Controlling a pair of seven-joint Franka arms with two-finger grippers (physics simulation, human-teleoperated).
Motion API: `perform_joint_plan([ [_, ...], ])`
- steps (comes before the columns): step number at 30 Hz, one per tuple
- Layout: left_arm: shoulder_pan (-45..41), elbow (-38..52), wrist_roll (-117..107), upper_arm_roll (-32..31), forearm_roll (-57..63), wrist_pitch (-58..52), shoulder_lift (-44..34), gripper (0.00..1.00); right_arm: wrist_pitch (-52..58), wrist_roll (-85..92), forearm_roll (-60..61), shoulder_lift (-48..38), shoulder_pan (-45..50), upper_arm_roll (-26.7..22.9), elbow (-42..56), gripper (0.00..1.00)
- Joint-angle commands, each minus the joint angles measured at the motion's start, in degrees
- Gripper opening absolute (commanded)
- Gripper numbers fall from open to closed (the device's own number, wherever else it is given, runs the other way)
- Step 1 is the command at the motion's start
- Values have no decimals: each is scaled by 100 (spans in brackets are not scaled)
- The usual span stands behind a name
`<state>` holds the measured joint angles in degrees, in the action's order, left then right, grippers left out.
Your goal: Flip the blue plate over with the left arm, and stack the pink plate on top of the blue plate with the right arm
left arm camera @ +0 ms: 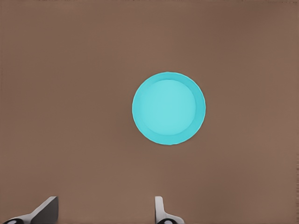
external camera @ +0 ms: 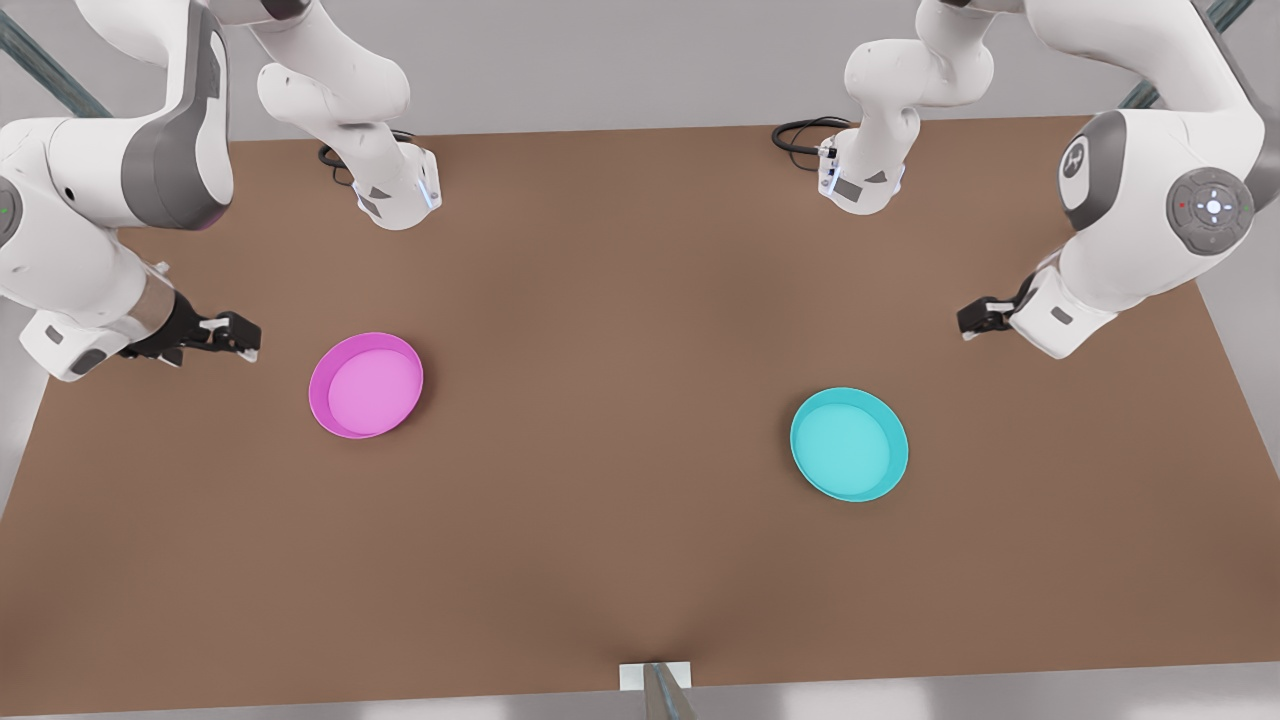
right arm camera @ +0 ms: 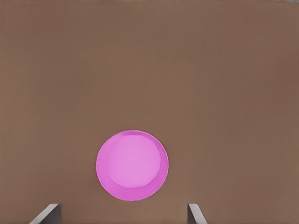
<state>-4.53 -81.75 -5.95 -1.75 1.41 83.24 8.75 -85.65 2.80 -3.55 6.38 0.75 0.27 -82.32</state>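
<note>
The blue plate [external camera: 849,444] lies open side up on the brown tabletop [external camera: 620,330], toward the front view's right. The pink plate [external camera: 366,385] also lies open side up, well apart from the blue plate, toward the front view's left. Neither plate is touched by anything.

The left claw [external camera: 975,318] hangs above the tabletop beyond the blue plate, nearer the front view's right edge and clear of the plate's rim. In the left wrist view its fingertips [left arm camera: 161,211] stand spread wide with nothing between them, and the blue plate [left arm camera: 168,108] sits ahead of them.

The right claw [external camera: 232,334] hangs just beside the pink plate on the side away from the blue plate, not touching it. In the right wrist view its fingertips [right arm camera: 195,214] are likewise spread and empty, with the pink plate [right arm camera: 132,165] lying between and just ahead of them.

A small white bracket [external camera: 655,676] sits at the tabletop's near edge, roughly midway between the plates. Black cables [external camera: 800,135] lie coiled at the arm bases along the far edge.
</note>
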Motion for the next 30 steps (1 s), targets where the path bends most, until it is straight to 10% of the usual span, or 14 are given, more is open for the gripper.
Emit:
perform_joint_plan([
  [1, -12, 10, -187, 0, 0, 105, -5, 100, -145, 133, 4, -6, 4, -1, 6, 100],
  [9, 699, -218, 3864, 202, -905, 3058, 3211, 100, -136, 133, 4, -6, 4, -1, -12, 100],
  [28, 489, -1088, 4805, 272, -2057, 3691, 3247, 100, -127, 133, 13, 12, 4, -9, -21, 100],
  [30, 488, -1080, 4630, 272, -2066, 3699, 3264, 64, -127, 133, 13, 12, 4, -1, -21, 100],
])
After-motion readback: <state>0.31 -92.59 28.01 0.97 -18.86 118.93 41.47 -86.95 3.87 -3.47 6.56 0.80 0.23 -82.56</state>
